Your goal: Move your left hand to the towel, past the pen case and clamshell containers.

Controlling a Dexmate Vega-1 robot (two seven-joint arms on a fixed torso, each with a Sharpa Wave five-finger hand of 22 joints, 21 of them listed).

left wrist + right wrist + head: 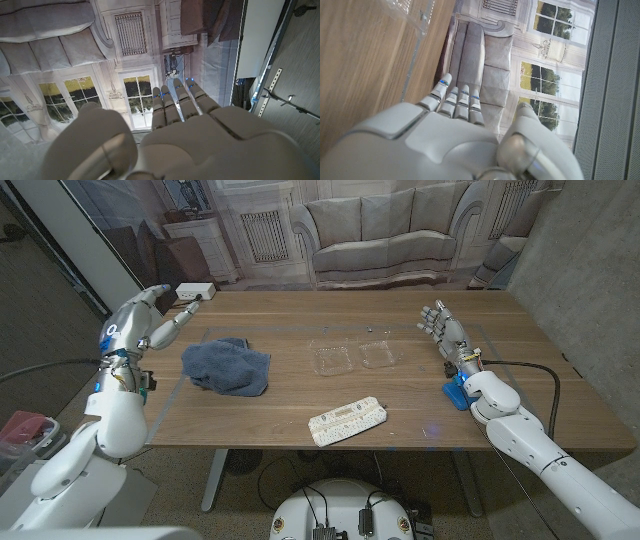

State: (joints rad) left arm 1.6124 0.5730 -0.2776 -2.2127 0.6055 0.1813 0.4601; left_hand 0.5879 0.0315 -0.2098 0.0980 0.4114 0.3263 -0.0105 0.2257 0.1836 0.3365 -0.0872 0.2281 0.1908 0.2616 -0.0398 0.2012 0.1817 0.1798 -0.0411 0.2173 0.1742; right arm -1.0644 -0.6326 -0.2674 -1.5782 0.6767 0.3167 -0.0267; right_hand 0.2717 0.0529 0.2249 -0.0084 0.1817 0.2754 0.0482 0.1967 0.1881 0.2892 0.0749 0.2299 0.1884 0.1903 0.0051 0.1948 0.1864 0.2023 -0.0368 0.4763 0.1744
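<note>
Bare wood separates left hand (172, 323) from towel (226, 367); nothing intervenes.

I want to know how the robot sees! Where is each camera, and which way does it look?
Head view: on the robot's head, looking down at the table, towel, both arms.
Left wrist view: behind the left hand, facing the painted backdrop.
Right wrist view: behind the right hand, facing table and clamshell container.
Shared: the backdrop's sofa.
</note>
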